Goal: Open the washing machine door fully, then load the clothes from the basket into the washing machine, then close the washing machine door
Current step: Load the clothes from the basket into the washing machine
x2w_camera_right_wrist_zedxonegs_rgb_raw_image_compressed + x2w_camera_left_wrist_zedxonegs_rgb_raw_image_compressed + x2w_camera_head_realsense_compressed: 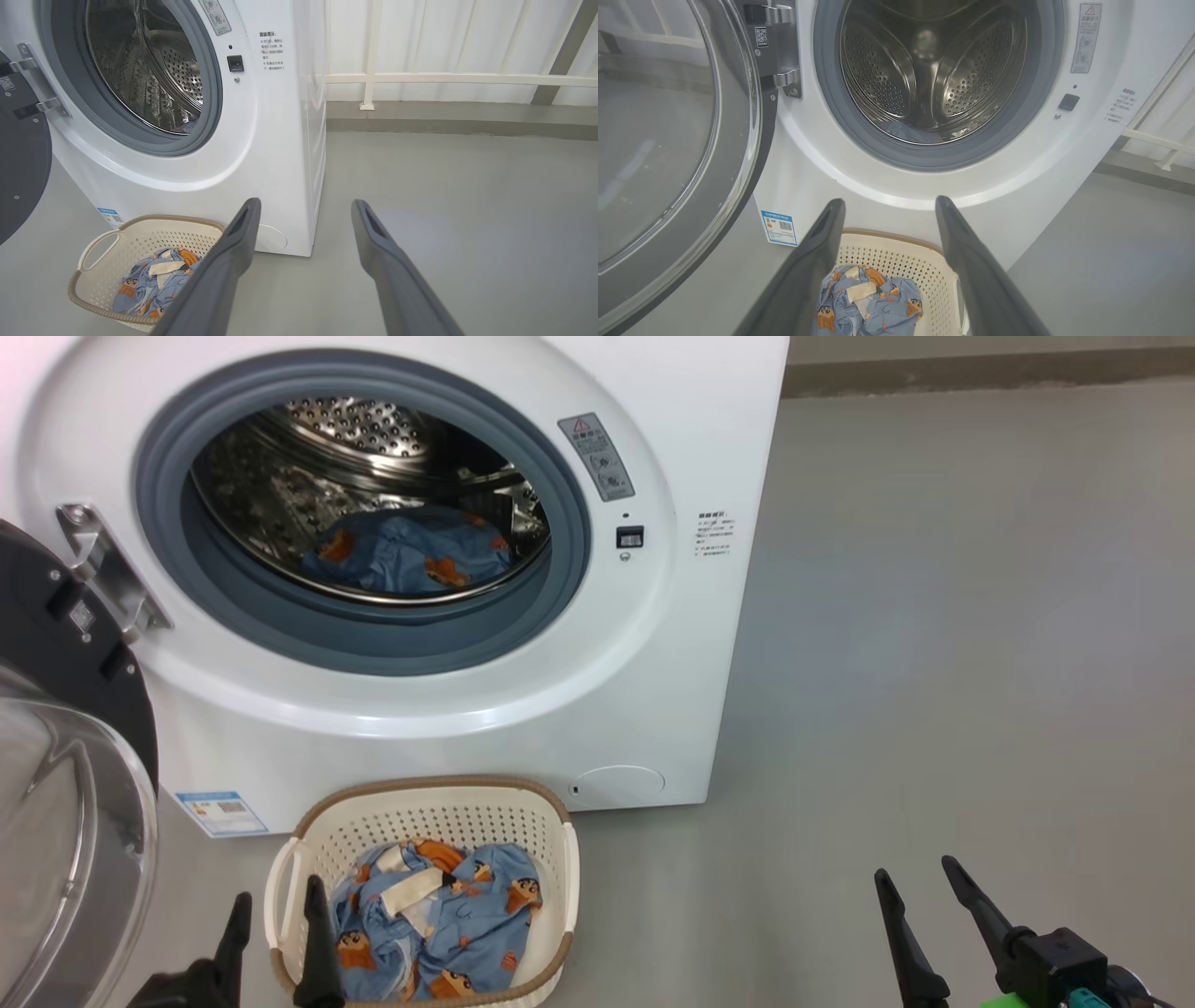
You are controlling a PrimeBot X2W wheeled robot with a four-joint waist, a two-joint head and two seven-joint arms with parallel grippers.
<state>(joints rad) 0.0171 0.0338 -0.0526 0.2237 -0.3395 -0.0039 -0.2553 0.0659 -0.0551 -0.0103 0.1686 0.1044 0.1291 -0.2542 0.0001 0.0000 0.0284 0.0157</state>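
Observation:
The white washing machine (653, 644) stands with its door (65, 784) swung open to the left. A piece of the blue printed clothes (401, 553) lies in the steel drum (934, 70). More of the clothes (439, 919) sit in the cream basket (560, 859) on the floor before the machine. My left gripper (275, 905) hovers open over the basket's left rim, fingers empty. Off to the right, above bare floor, my right gripper (920, 877) is open and empty as well. In the wrist views the basket (920, 266) (135, 238) lies below the fingers.
Grey floor (980, 663) spreads right of the machine. A white railing and pale wall (444, 79) stand behind it. The open door (668, 163) takes up the space left of the basket. A blue label sticker (222, 812) and round white flap (618, 786) mark the machine's lower front.

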